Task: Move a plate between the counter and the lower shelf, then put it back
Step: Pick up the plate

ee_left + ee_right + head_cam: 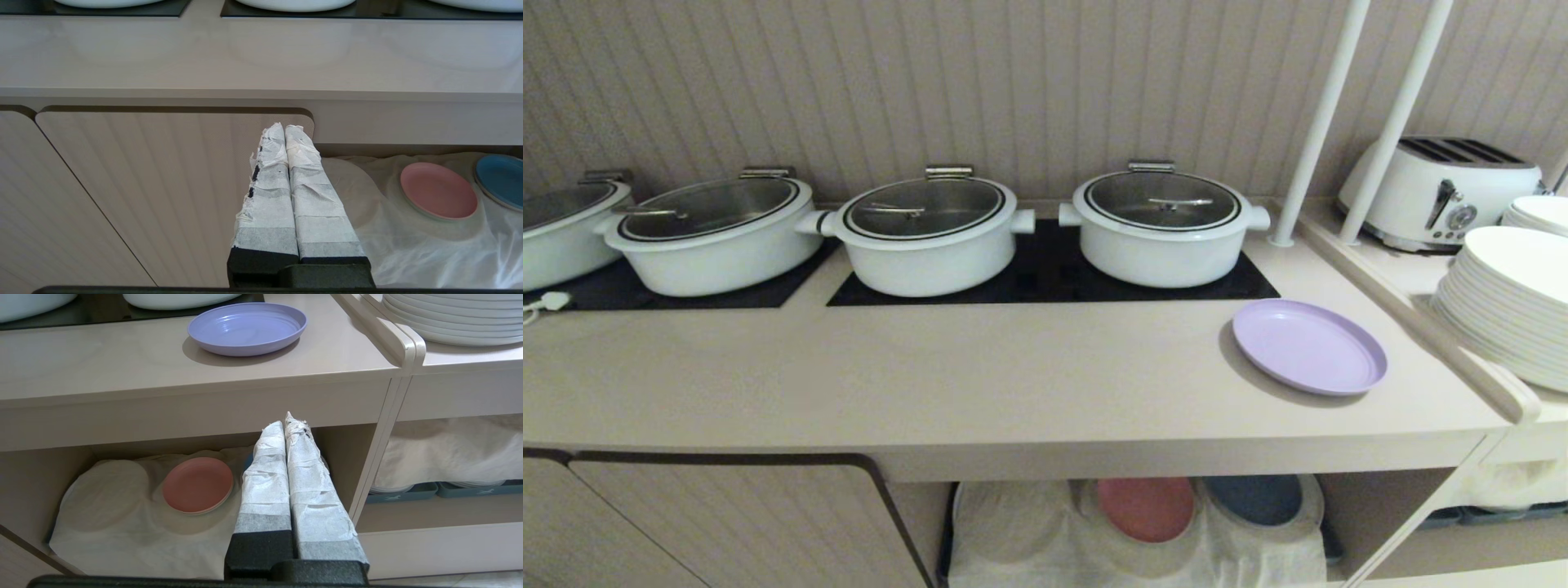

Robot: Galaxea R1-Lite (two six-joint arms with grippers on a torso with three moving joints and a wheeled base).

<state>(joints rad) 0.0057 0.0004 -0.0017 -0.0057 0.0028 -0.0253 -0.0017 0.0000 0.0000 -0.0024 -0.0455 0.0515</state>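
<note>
Head view: lilac plate (1309, 346) lies flat on the counter (931, 367), right end, just in front of the rightmost pot (1161, 226); no arms visible. Pink plate (1146, 508) and blue plate (1255, 498) sit on cloth in the lower shelf (1372, 506).

Left wrist view: left gripper (285, 130) pressed closed, empty, facing the cabinet door (163, 183).

Right wrist view: right gripper (288, 421) closed tight, empty, below the counter edge, before the shelf.

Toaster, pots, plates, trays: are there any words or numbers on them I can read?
None can be read.
Toaster: a dial, its marks too small to read.
Blue trays: small white marks, too blurred to read.
Pots, lilac plate, white plates: no writing.
</note>
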